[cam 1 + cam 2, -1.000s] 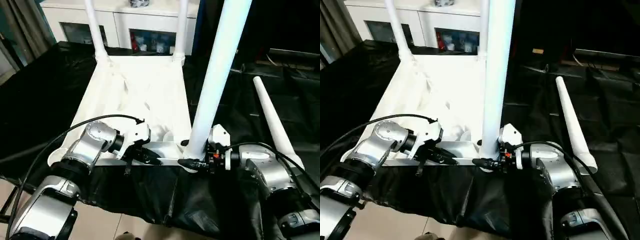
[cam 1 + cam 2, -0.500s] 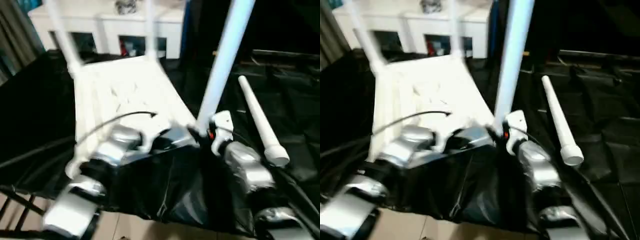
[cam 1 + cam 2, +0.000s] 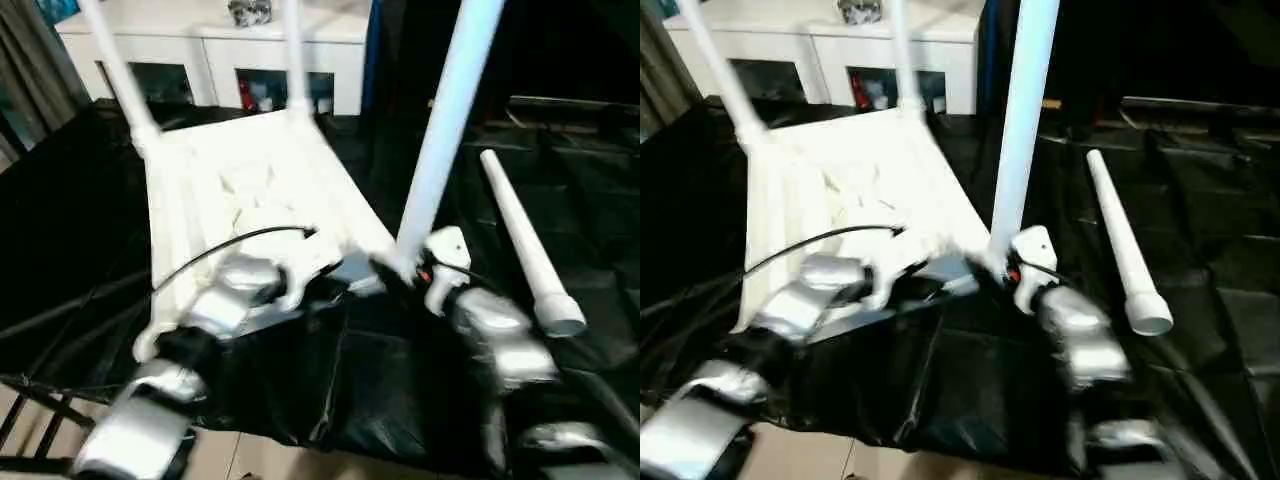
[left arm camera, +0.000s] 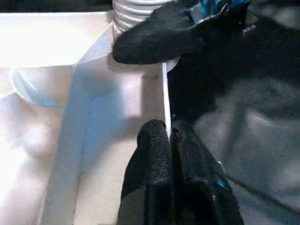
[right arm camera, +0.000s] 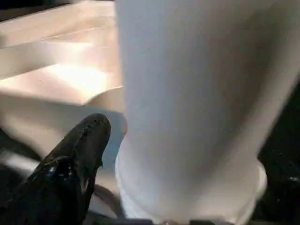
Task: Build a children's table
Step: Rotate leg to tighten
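Tabletop [image 3: 250, 185] of white plastic lies upside down on the black-covered work table [image 3: 70, 200], with its ribbed underside facing up. Two legs already stand in the corner sockets on the tabletop's far side, the side closest to the white glass-door cabinet [image 3: 210, 60]: one far-left leg [image 3: 115, 65] and one far-right leg [image 3: 293, 55]. A third leg [image 3: 445, 130] rises, slightly tilted, from the near corner socket of the tabletop on the robot's right side. The fourth leg [image 3: 520, 240] lies flat on the black cover, well apart from the tabletop on the robot's right, with its open wide end pointing toward the robot.

At the tabletop's near edge, the left gripper [image 4: 169, 136] is closed on the thin rim of the tabletop; in the left wrist view its two black fingers [image 4: 154, 159] press this rim from both sides. A black cable [image 3: 230, 245] runs in a curve over the left forearm [image 3: 225, 305].

The right gripper [image 3: 400, 272] is at the foot of the third leg, just beside the near corner socket. In the right wrist view one black finger [image 5: 75, 159] lies against the leg's base [image 5: 187, 187]; the other finger is hidden, so I cannot tell how far this gripper is open or whether it really holds the leg. In the left wrist view a black finger [image 4: 154, 40] of the right gripper is in front of the ribbed end of the leg [image 4: 136, 11] at the socket.
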